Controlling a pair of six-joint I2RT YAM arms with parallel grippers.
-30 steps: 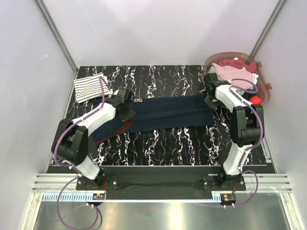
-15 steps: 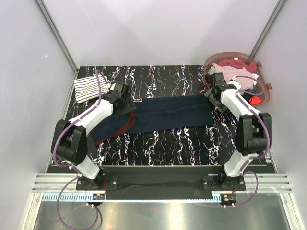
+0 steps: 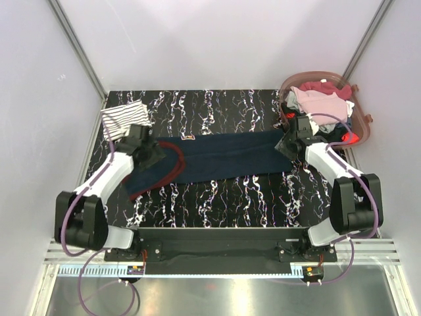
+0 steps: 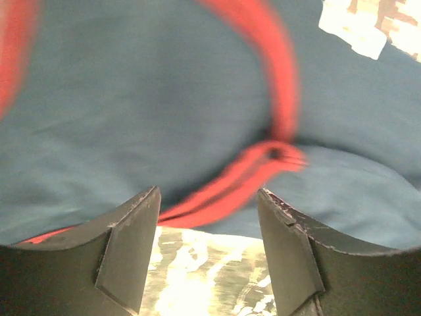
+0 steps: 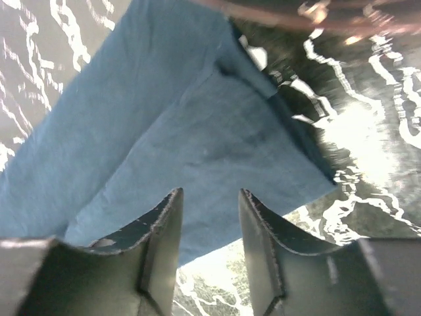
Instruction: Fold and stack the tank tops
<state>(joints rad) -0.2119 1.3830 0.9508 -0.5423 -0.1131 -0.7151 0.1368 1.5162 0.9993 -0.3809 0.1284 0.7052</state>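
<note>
The dark navy tank top (image 3: 223, 155) with dark red trim lies folded lengthwise across the middle of the marbled table. Its red-trimmed end points left, its hem right. The striped tank top (image 3: 122, 118) sits folded at the back left corner. My left gripper (image 3: 152, 155) hovers open over the red-trimmed end; in the left wrist view the navy tank top (image 4: 164, 99) and its red trim (image 4: 276, 72) lie beyond my empty fingertips (image 4: 208, 197). Over the hem end my right gripper (image 3: 287, 143) stands open, and in the right wrist view the navy tank top (image 5: 197, 131) lies under the empty fingers (image 5: 208, 197).
A brownish basket (image 3: 360, 108) at the back right holds pink, red and dark clothes. White walls with metal frame rails enclose the table on three sides. The arm bases stand at the near edge.
Both grippers have opened and let go of the navy top. The left arm has drawn back left, the right gripper has shifted slightly left, and the red-trimmed end now lies uncovered.
</note>
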